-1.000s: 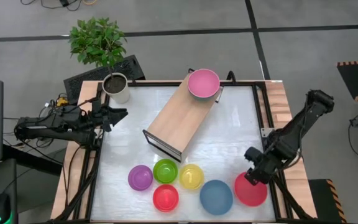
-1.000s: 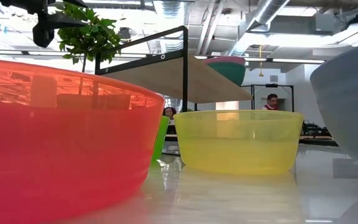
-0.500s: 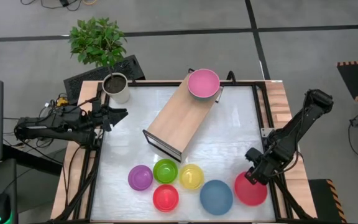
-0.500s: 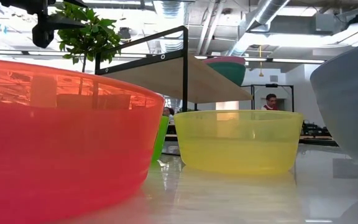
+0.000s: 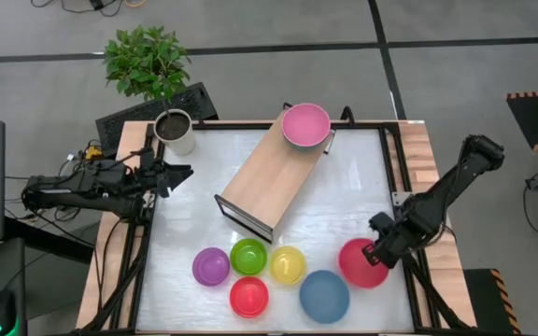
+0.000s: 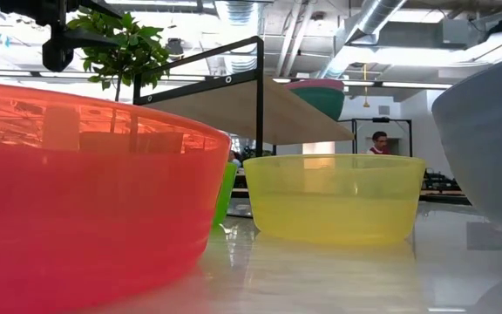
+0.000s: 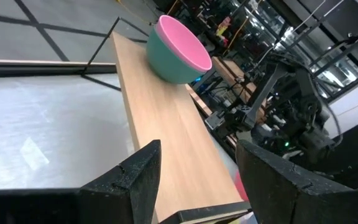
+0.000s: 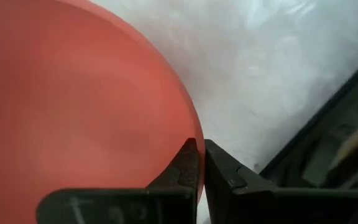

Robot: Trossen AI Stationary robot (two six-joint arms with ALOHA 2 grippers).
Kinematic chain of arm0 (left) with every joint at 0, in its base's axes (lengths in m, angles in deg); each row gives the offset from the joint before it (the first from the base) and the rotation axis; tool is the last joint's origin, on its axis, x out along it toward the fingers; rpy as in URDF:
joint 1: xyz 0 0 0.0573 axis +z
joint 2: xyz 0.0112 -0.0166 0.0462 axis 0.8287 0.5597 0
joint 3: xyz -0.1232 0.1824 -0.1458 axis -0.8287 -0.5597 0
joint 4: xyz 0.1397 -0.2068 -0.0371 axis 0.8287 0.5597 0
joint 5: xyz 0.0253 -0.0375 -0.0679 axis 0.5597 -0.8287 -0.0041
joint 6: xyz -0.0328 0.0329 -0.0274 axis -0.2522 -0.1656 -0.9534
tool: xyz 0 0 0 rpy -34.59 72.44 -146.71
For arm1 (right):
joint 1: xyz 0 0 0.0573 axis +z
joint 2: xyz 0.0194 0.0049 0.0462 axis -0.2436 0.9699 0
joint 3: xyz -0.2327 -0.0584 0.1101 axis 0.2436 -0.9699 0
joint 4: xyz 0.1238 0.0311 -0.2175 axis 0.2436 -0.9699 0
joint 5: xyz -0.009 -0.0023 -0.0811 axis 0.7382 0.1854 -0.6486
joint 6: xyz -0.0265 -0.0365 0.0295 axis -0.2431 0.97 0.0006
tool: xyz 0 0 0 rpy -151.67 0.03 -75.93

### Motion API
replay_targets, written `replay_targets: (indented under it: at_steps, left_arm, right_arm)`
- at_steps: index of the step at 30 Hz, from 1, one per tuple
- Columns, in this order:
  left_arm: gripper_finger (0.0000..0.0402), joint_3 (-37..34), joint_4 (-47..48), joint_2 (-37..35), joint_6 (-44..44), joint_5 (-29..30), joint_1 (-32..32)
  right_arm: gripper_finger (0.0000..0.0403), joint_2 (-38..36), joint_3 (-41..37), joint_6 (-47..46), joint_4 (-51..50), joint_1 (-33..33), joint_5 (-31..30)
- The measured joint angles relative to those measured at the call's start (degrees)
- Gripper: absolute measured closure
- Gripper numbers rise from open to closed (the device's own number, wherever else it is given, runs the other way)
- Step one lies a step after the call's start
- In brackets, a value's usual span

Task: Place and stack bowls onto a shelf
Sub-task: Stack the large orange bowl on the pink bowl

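Note:
The shelf (image 5: pixel 274 173) stands slantwise at the table's middle. At its far end a pink bowl nests in a teal one (image 5: pixel 305 124), also in the left wrist view (image 7: pixel 179 53). Near the front edge sit the purple (image 5: pixel 210 267), green (image 5: pixel 248 256), yellow (image 5: pixel 287 265), small red (image 5: pixel 248 296) and blue (image 5: pixel 325 295) bowls. My right gripper (image 5: pixel 372 254) is shut on the red-pink bowl (image 5: pixel 361 264) at the front right. My left gripper (image 5: pixel 180 171) stands open at the table's left edge, holding nothing. My right gripper pinches the red-pink bowl's rim (image 8: pixel 193 132) on the bowl's right side, one finger (image 8: pixel 182 165) inside the bowl and one (image 8: pixel 225 168) outside. The fingers come from the table's right, slanting down. I cannot tell whether the bowl's base is clear of the table.
A white pot with a plant (image 5: pixel 174 131) stands at the far left corner. The low view looks past the small red bowl (image 6: pixel 85 192), the yellow bowl (image 6: pixel 334 196) and the blue bowl (image 6: pixel 486 148) to the shelf (image 6: pixel 225 109). A person (image 6: pixel 380 144) sits in the room behind.
My right gripper has shut on the red-pink bowl's rim. It has then drawn the bowl toward the far edge and a little to the left, closer to the blue bowl. The other bowls and the left arm have kept still.

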Motion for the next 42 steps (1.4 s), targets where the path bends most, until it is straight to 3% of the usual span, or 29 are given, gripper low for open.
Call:
replay_targets:
  at_steps: [6, 12, 20, 27, 34, 42]
  left_arm:
    - [0.0209, 0.0, 0.0, 0.0, -0.1, 0.0, 0.0]
    - [0.0209, 0.0, 0.1, 0.0, -0.1, 0.1, 0.0]
    - [0.0209, 0.0, 0.1, 0.0, -0.1, 0.1, 0.0]
    - [0.0209, 0.0, 0.1, 0.0, 0.1, 0.1, 0.0]
    - [0.0209, 0.0, 0.3, 0.0, 0.1, 0.1, 0.0]
    - [0.0209, 0.0, 0.4, 0.0, 0.1, 0.1, 0.0]
  right_arm:
    - [0.0374, -2.4, 11.6, 7.2, -15.2, -9.1, -5.6]
    - [0.0374, -2.5, 26.2, 20.7, -25.5, -24.4, -9.5]
    - [0.0374, 4.6, 46.5, 52.8, -26.8, -51.1, -10.1]
    - [0.0374, 16.1, 63.7, 73.1, -26.4, -70.3, -9.1]
    - [0.0374, 28.9, 76.0, 84.5, -26.4, -79.8, -3.2]
    - [0.0374, 39.9, 84.1, 89.0, -26.6, -84.0, 0.7]
